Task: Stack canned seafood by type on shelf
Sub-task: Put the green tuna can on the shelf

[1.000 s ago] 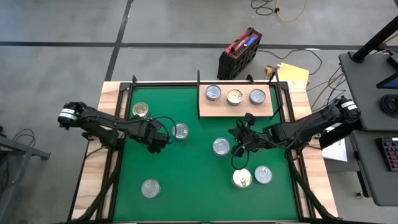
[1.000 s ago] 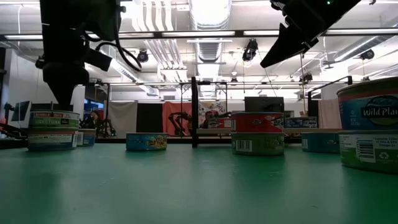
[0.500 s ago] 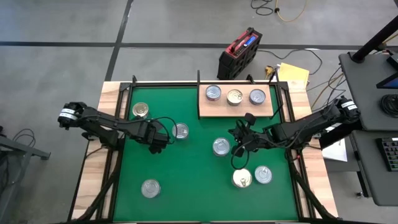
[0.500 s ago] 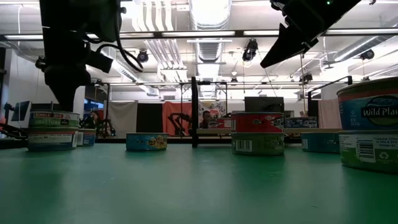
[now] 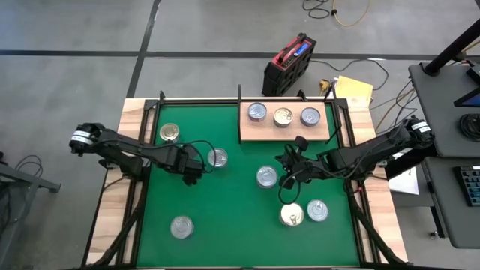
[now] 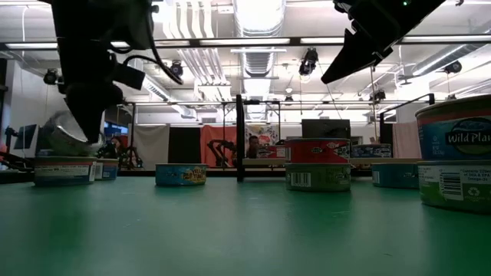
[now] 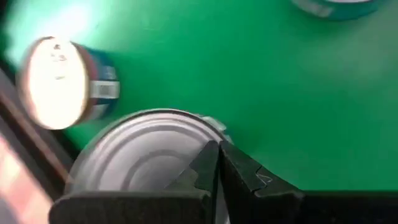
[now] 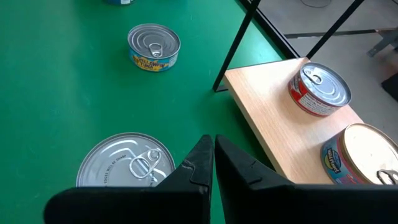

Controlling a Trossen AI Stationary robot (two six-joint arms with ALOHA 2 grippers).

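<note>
Now, from the high view, three small round metal tins are seen lined up on the flat pale wooden shelf at the far side of the big green mat. Six more tins are spread over the mat. The left gripper is held just beside a silvery-lidded tin. The right gripper is held near another silvery tin.

In the low view, the silvery-lidded tin is seen tipped, up off the short tin under it, against the left gripper. The right gripper hangs high, with its fingers pressed together and nothing in them.

In the left wrist view, the left gripper has its fingers shut tight, and the silvery lid sits right by the tips. Whether the tin is truly pinched cannot be told.

In the right wrist view, the right gripper is closed and empty above the mat, with the shelf ahead.

It looks like a tin is being nudged by the left arm. Next, it would need to be carried to the shelf and set on a tin of the same kind.
</note>
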